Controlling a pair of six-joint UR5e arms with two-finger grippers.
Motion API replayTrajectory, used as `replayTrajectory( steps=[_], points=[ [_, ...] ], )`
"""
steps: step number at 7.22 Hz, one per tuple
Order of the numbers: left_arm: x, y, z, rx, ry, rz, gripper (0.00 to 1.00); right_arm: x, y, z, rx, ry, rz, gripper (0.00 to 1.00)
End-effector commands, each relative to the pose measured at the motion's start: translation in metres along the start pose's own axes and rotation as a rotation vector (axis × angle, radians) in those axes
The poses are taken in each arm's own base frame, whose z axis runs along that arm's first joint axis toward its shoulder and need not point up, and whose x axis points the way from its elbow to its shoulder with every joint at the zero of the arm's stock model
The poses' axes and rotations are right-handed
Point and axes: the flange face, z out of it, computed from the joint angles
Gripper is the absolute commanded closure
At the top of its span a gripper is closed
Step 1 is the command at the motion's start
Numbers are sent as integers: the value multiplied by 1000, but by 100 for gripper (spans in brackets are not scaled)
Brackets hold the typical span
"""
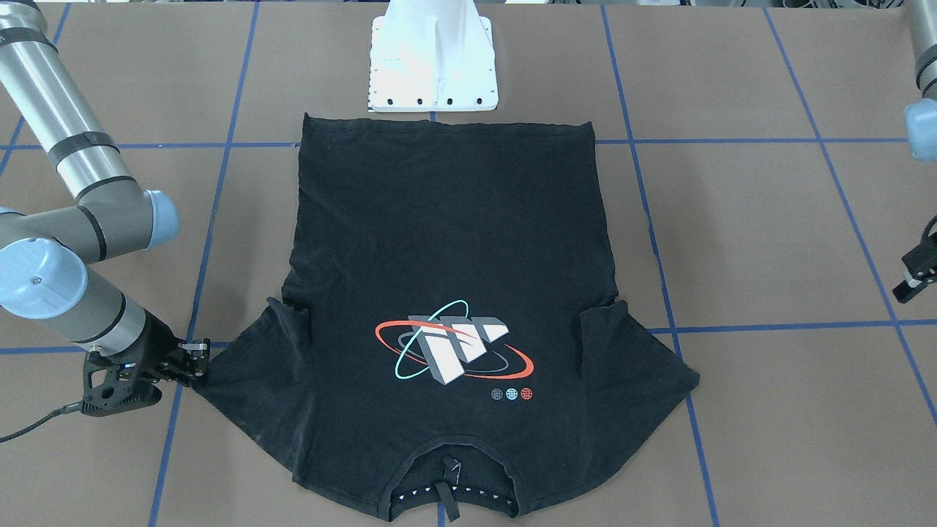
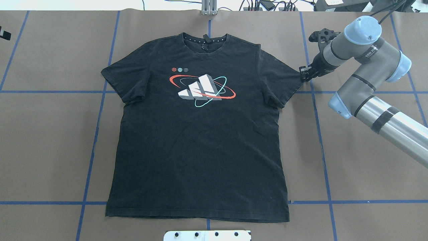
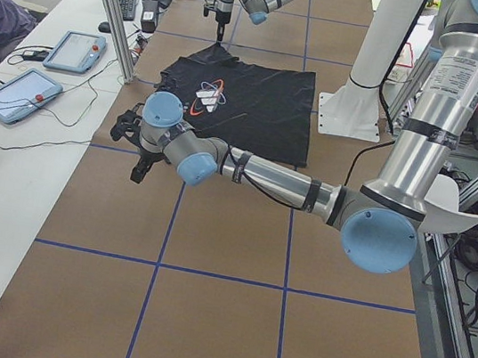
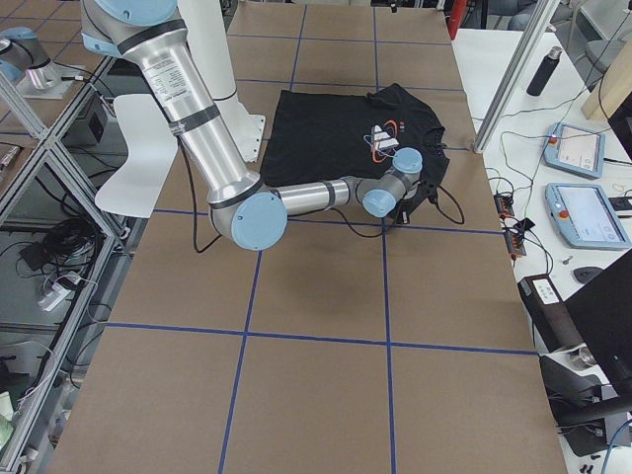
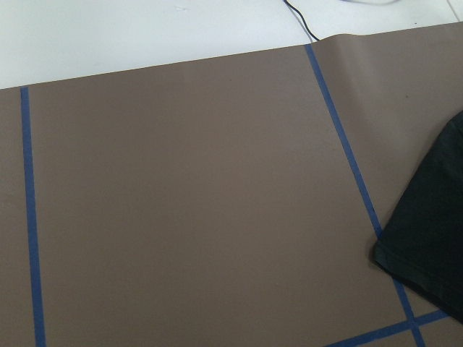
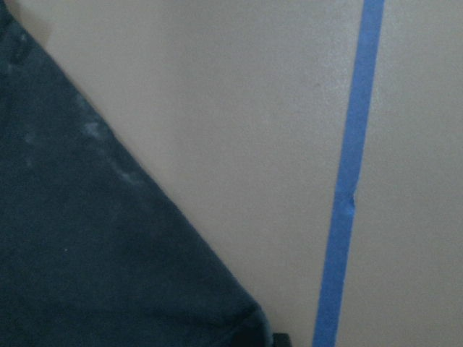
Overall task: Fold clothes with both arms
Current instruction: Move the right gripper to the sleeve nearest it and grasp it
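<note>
The right gripper (image 1: 199,364) meets 1 sleeve edge of the T-shirt (image 1: 439,241), the left gripper (image 1: 905,290) well apart; the right is closing, the left open.

Open table (image 2: 43,150) flanks the T-shirt (image 2: 200,150); white pedestal (image 1: 432,66) — just beside its hem.

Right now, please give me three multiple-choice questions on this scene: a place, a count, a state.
1. The right gripper is at which part of the T-shirt? A collar B sleeve tip C bottom hem
2. How many small round marks sit beside the logo? A two B five C three
3. How does the T-shirt lie? A spread flat, logo up B folded in half C crumpled heap

1 B: it meets the sleeve's outer corner. 2 C: red, blue, grey in a row. 3 A: sleeves and hem lie open.
</note>
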Motion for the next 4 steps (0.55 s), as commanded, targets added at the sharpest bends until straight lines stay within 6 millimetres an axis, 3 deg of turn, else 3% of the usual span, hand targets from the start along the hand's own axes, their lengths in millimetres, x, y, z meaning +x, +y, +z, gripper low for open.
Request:
replayTrajectory(
  steps=[1,3,4],
  points=[
    [0,0,0,0,-1,0,0,-3,-2,-2,2,-2,-1,100],
    [0,0,0,0,1,0,0,-15,-16,-20,-19,-66,3,100],
    [1,0,0,1,0,0,0,-9,-28,-43,-36,-122,18,100]
  ],
)
